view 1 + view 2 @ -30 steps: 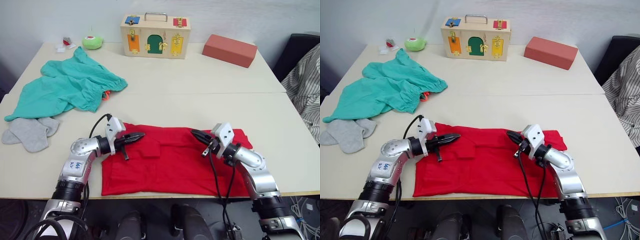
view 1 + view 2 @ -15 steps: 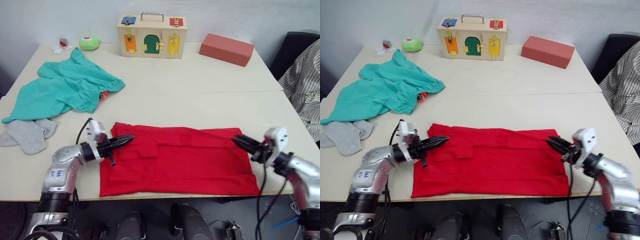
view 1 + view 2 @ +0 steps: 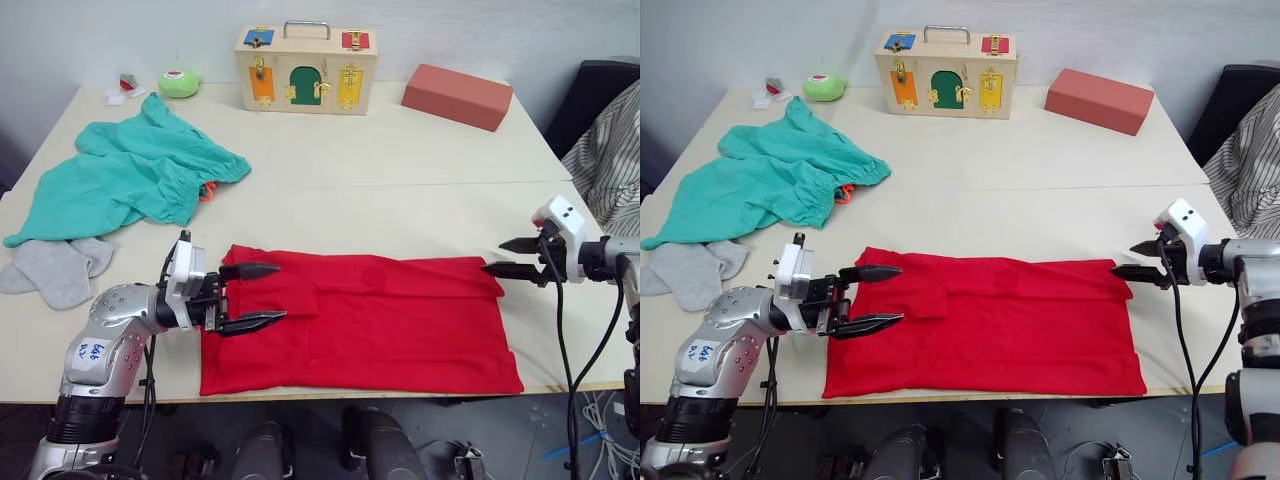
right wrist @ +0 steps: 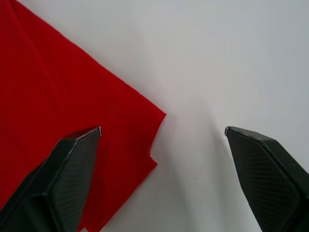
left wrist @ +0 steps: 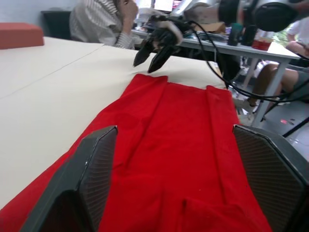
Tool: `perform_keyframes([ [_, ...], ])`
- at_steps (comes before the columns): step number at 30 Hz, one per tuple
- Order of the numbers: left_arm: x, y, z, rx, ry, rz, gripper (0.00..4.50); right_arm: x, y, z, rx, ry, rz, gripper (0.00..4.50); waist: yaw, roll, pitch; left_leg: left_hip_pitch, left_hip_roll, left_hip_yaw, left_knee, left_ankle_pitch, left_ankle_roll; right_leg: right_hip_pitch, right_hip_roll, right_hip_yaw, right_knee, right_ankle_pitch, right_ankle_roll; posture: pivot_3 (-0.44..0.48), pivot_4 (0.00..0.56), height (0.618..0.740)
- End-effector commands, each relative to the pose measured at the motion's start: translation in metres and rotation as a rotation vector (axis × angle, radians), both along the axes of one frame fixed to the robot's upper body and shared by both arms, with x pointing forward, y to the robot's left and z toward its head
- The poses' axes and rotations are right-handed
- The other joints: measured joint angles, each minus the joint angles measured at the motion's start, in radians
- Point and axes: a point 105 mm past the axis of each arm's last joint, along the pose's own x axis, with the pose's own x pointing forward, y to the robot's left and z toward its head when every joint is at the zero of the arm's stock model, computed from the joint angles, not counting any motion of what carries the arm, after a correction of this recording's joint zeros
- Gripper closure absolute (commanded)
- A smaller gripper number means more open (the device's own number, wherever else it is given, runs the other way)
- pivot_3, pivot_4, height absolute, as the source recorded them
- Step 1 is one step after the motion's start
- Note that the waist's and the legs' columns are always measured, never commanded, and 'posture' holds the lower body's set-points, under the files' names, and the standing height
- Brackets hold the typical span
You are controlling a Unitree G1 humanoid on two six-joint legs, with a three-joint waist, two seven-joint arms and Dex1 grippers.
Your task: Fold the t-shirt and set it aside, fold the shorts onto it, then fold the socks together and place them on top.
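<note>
The red t-shirt [image 3: 370, 320] lies folded into a long flat band near the table's front edge. My left gripper [image 3: 280, 292] hovers open over its left end, its fingers [image 5: 91, 179] straddling the cloth with nothing between them. My right gripper [image 3: 492, 257] is open at the shirt's far right corner [image 4: 72, 96], with the corner between its fingers. The teal shorts [image 3: 130, 180] lie crumpled at the far left. The grey socks [image 3: 55, 268] rest side by side in front of the shorts, near the left edge.
A wooden latch box [image 3: 306, 68], a red block [image 3: 457, 96] and a small green toy [image 3: 180, 83] stand along the table's back. A person in a striped shirt [image 3: 610, 150] sits at the right. The table [image 3: 400, 190] is bare between shirt and box.
Both grippers have gone from shut to open. The right one swung from the shirt's middle out to its right end. The left one drew back to the shirt's left end.
</note>
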Motion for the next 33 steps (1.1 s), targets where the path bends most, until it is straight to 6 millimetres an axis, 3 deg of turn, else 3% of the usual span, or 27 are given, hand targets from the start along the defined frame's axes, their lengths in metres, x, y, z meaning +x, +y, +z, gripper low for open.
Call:
perform_keyframes([
  [1, -0.011, -0.005, 0.008, 0.005, -0.051, -0.059, 0.53, -0.005, 0.006, -0.002, -0.008, 0.084, 0.073, 0.83, 0.000, 0.000, 0.000, 0.000, 0.000, 0.000, 0.000, 0.000, 0.000, 0.000, 0.000, 0.000, 0.000, 0.000, 0.000, 0.000, 0.150, 0.740],
  [4, -0.012, -0.004, 0.007, 0.008, -0.051, -0.056, 0.53, -0.011, 0.012, -0.005, 0.001, 0.144, 0.127, 1.80, 0.000, 0.000, 0.000, 0.001, 0.000, 0.000, 0.001, 0.000, 0.000, 0.001, 0.000, 0.000, 0.001, 0.000, 0.000, 0.000, 0.150, 0.740],
  [12, -0.010, 0.000, 0.004, 0.014, -0.052, -0.028, 0.53, 0.002, 0.015, -0.004, -0.050, 0.055, 0.120, 4.44, -0.003, 0.000, 0.000, 0.001, 0.001, -0.001, 0.000, 0.001, -0.001, 0.000, 0.000, 0.000, 0.002, 0.000, 0.000, 0.000, 0.150, 0.740],
  [17, -0.006, 0.003, 0.004, 0.004, -0.058, 0.003, 0.53, 0.012, 0.014, 0.004, -0.103, -0.011, 0.118, 4.44, -0.005, 0.000, 0.000, 0.001, 0.000, -0.001, 0.001, 0.001, -0.001, 0.001, 0.000, 0.000, 0.002, 0.000, 0.000, 0.000, 0.150, 0.740],
  [22, 0.003, 0.005, 0.004, -0.015, -0.089, 0.074, 0.53, 0.045, 0.011, 0.030, -0.257, -0.265, 0.017, 4.44, -0.007, 0.001, 0.001, 0.001, 0.000, 0.000, 0.001, 0.001, -0.002, 0.000, 0.000, 0.001, 0.002, 0.000, 0.000, 0.000, 0.150, 0.740],
  [26, 0.008, 0.007, -0.001, -0.035, -0.107, 0.143, 0.53, 0.060, 0.013, 0.045, -0.355, -0.392, -0.010, 4.44, -0.006, 0.001, 0.001, 0.001, 0.000, 0.000, 0.000, 0.001, -0.002, 0.000, 0.000, 0.001, 0.002, 0.000, 0.000, 0.000, 0.150, 0.740],
  [32, 0.012, 0.014, -0.013, -0.049, -0.110, 0.263, 0.53, 0.071, 0.027, 0.051, -0.306, -0.448, -0.034, 4.44, -0.008, 0.001, 0.001, 0.001, 0.000, 0.001, 0.000, 0.001, -0.002, 0.000, 0.000, 0.001, 0.002, 0.000, 0.000, 0.000, 0.150, 0.740],
  [33, 0.012, 0.014, -0.013, -0.055, -0.101, 0.269, 0.53, 0.071, 0.026, 0.050, -0.297, -0.442, -0.038, 4.26, -0.008, 0.001, 0.001, 0.001, 0.000, 0.001, 0.000, 0.001, -0.001, 0.000, 0.000, 0.001, 0.002, 0.000, 0.000, 0.000, 0.150, 0.740],
])
